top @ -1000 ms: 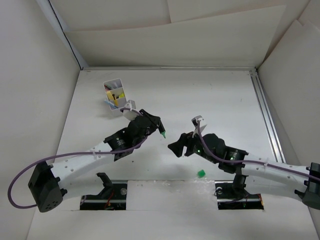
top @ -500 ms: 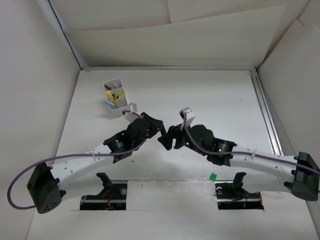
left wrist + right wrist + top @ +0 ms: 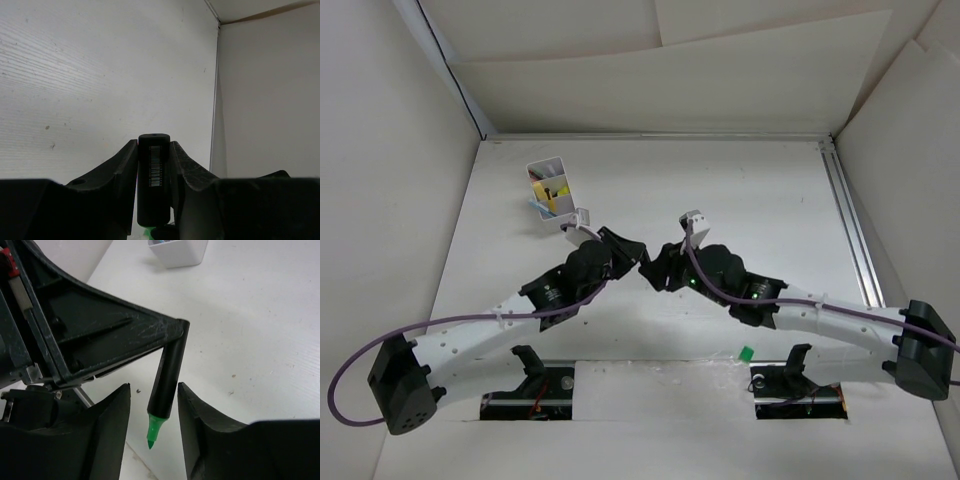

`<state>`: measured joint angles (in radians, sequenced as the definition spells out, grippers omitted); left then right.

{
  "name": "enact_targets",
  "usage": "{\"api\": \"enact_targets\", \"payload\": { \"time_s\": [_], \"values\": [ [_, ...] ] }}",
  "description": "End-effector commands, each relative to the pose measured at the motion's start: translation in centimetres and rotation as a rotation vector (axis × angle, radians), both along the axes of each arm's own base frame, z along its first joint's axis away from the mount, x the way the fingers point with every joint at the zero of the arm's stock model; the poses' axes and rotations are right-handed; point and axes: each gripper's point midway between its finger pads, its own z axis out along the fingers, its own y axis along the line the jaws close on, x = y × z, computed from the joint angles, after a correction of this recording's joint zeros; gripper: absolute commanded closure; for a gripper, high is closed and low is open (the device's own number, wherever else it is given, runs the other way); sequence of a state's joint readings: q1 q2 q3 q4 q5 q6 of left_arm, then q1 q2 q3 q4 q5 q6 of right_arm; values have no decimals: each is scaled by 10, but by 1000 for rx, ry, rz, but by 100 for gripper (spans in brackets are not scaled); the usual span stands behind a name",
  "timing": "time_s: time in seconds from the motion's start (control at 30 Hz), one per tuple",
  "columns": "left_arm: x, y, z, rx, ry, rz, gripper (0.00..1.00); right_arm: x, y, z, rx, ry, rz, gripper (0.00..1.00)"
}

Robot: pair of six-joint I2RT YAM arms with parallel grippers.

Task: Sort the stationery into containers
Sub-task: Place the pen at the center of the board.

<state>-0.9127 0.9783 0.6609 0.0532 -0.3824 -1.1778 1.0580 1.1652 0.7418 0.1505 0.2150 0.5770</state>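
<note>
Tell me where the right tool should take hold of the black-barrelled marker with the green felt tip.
Grip the black-barrelled marker on its free barrel between the left tool and the green tip, coming from the tip end, a finger on each side. That round stretch juts out uncovered; the soft tip would likely crush.

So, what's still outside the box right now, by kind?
highlighter: 1, uncapped, held in the left gripper
green piece: 1, loose, likely the cap
Total: 2
</note>
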Motion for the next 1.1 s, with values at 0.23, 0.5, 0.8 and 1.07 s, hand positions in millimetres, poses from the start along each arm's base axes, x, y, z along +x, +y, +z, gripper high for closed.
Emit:
{"api": "enact_targets", "payload": {
  "time_s": [0.23,0.5,0.8,1.07],
  "values": [
    [-4,-1,8,-57,-16,-13,100,6,12,27,111,-17,25,81],
    [-5,0,6,-57,-16,-13,100,4,20,23,121,14,60,63],
    [-5,0,11,-72,-27,-13,100,1,28,19,132,27,94,77],
    [-5,0,11,-64,-31,-16,94,0,15,40,184,3,82,92]
  ]
}}
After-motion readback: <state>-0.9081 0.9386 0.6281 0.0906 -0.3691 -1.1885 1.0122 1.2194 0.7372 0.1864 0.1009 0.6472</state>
